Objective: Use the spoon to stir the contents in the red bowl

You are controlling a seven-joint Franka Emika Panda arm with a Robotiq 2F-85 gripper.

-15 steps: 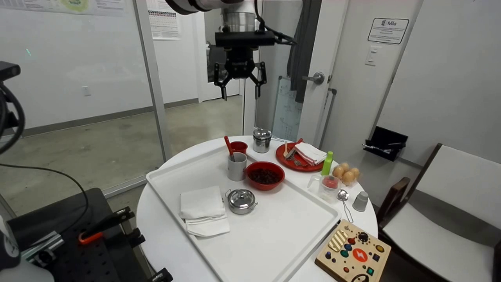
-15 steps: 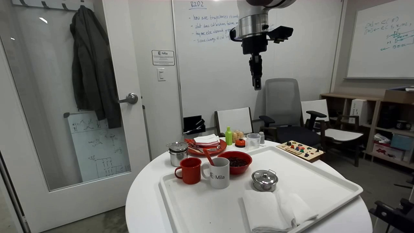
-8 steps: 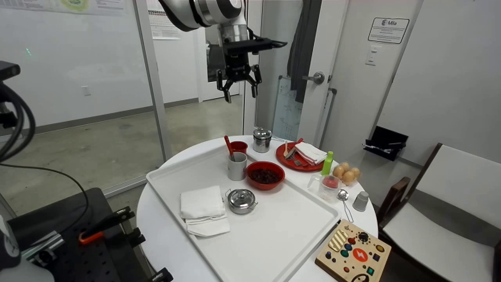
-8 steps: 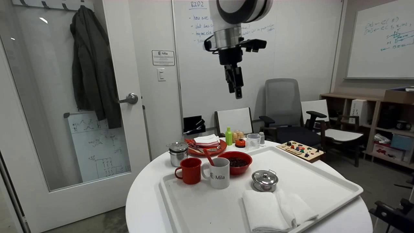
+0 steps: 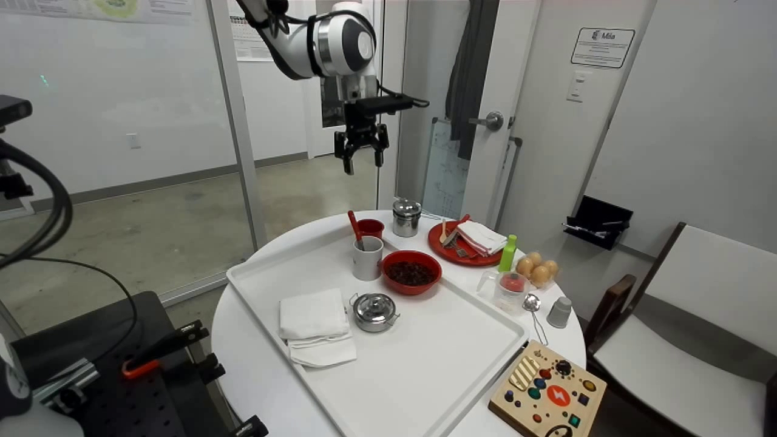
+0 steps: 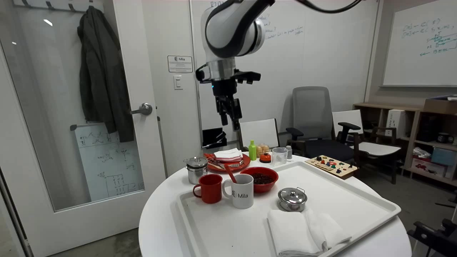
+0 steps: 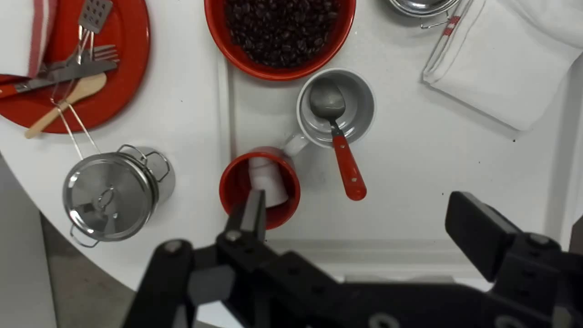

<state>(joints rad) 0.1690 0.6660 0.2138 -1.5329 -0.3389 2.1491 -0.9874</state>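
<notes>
Lower than a second ago, my gripper has come down towards the table, swinging across to the side where the white mug and the red mug stand; everything on the table lies as it did. I have the jaws spread wide, well above the table. The spoon sits tilted in the white mug, its steel end inside and its red handle leaning out over the rim. From the wrist view I see that handle's tip pointing at the gap between the jaws, one of which hides part of the red mug; a pale object is inside that mug. The red bowl is just beside the white mug on the tray; whether the two touch I cannot tell. Dark, bean-like contents cover the bowl's inside. Further along the tray I make out the small lidded steel pot near a folded white cloth. Past the tray's rim I have a taller steel pot, the red plate bearing utensils and a striped cloth, and the green bottle. One wooden board lies near a corner of the tray.
</notes>
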